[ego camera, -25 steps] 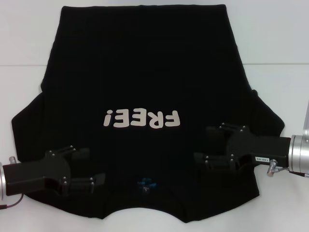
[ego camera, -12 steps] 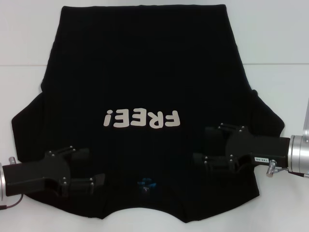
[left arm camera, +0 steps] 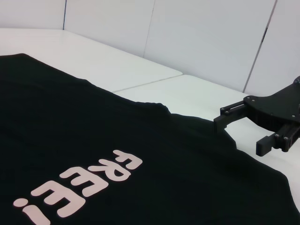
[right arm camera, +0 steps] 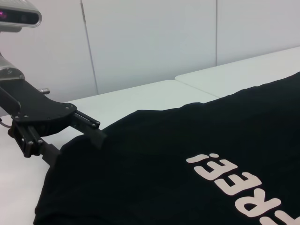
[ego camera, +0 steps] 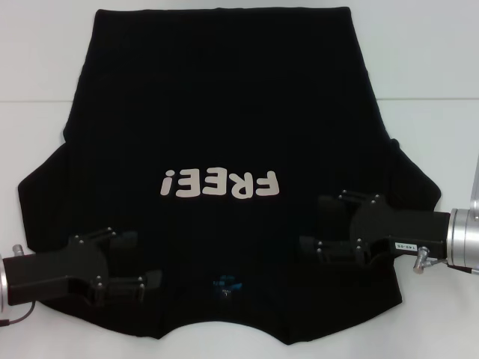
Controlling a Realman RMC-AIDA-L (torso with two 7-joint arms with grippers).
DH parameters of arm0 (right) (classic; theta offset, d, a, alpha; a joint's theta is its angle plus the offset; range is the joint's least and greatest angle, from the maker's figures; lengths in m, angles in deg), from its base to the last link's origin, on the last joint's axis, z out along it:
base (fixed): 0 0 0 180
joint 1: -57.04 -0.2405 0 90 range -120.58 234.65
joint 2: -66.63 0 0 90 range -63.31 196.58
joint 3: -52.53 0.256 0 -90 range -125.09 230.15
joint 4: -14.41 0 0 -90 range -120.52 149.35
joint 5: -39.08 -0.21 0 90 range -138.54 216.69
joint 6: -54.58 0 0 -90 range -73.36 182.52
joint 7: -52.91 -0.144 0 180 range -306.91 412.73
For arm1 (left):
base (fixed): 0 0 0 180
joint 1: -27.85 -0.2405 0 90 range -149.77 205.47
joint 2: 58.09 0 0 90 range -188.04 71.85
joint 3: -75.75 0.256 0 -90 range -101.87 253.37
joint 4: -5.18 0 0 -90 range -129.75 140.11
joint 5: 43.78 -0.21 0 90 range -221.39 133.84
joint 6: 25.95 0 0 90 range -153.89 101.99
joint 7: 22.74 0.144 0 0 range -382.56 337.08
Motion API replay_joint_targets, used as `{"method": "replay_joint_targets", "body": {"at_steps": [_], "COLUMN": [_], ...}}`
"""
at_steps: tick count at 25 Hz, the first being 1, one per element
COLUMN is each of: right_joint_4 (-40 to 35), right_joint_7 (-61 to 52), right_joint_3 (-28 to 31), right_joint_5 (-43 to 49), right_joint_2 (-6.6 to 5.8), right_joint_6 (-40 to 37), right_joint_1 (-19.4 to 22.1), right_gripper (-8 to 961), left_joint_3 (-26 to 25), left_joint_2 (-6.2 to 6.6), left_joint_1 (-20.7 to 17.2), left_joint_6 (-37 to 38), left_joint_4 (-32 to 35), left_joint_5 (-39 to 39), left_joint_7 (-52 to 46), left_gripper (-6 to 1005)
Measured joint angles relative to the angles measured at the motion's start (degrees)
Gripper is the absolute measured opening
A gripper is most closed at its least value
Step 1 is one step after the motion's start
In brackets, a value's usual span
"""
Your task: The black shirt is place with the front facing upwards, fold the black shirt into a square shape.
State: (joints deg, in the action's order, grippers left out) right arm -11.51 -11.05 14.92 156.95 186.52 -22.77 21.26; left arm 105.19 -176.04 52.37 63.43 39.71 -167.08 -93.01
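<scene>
Black cloth is filling most of the head view: the black shirt [ego camera: 224, 142] is lying flat and face up on the white bench [ego camera: 434, 60], with its white "FREE!" lettering [ego camera: 220, 183] reading upside down at the centre and the small blue neck label [ego camera: 226, 285] sitting near the lower edge of the frame. Both sleeves are spreading outward at the lower left and lower right, and no fold is showing anywhere, so the task is judged to be at its very start. The left tool [ego camera: 142, 258] is reaching in from the lower left of the frame over the shoulder area beside the collar, its fingers standing spread and pinching nothing. The right tool [ego camera: 308, 223] is reaching in from the right edge, slightly higher in the frame, over the opposite shoulder, likewise spread and empty; the left wrist view is showing it [left arm camera: 236, 130] poised just above the cloth at the shirt's edge. Every fold is remaining: presumably gripping the shoulders, bringing the sleeves and sides inward, then doubling the length into a square.
</scene>
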Motion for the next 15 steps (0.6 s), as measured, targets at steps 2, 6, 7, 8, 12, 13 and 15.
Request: {"method": "replay_joint_targets", "body": {"at_steps": [2,6,7,8,12,13,15], "right_joint_4": [0.0,0.0,0.0,0.0,0.0,0.0,0.0], "right_joint_7": [-0.01,-0.05,-0.09,-0.12,-0.33,-0.38,-0.53], "right_joint_3": [0.0,0.0,0.0,0.0,-0.01,0.0,0.0], "right_joint_5": [-0.01,-0.02,-0.02,-0.02,-0.02,-0.02,-0.02], "right_joint_2": [0.0,0.0,0.0,0.0,0.0,0.0,0.0], "right_joint_6": [0.0,0.0,0.0,0.01,0.02,0.03,-0.06], "right_joint_1": [0.02,0.08,0.09,0.09,0.11,0.13,0.18], "right_gripper": [895,895,895,895,895,895,895], "left_joint_3": [0.0,-0.03,-0.16,-0.76,-4.05,-4.41,-4.84], "left_joint_2": [0.0,0.02,0.1,0.25,2.26,3.29,5.26], "left_joint_1": [0.0,0.02,0.08,0.3,2.22,2.88,3.89], "left_joint_6": [0.0,0.01,0.04,0.16,0.88,1.11,1.18], "left_joint_4": [-0.04,0.0,0.01,0.02,-0.2,-0.38,-0.64], "left_joint_5": [0.0,0.09,0.19,0.33,0.32,0.19,0.14], "left_joint_7": [-0.01,-1.59,-2.79,-5.52,-21.79,-26.13,-34.7], "left_gripper": [935,935,935,935,935,935,935]}}
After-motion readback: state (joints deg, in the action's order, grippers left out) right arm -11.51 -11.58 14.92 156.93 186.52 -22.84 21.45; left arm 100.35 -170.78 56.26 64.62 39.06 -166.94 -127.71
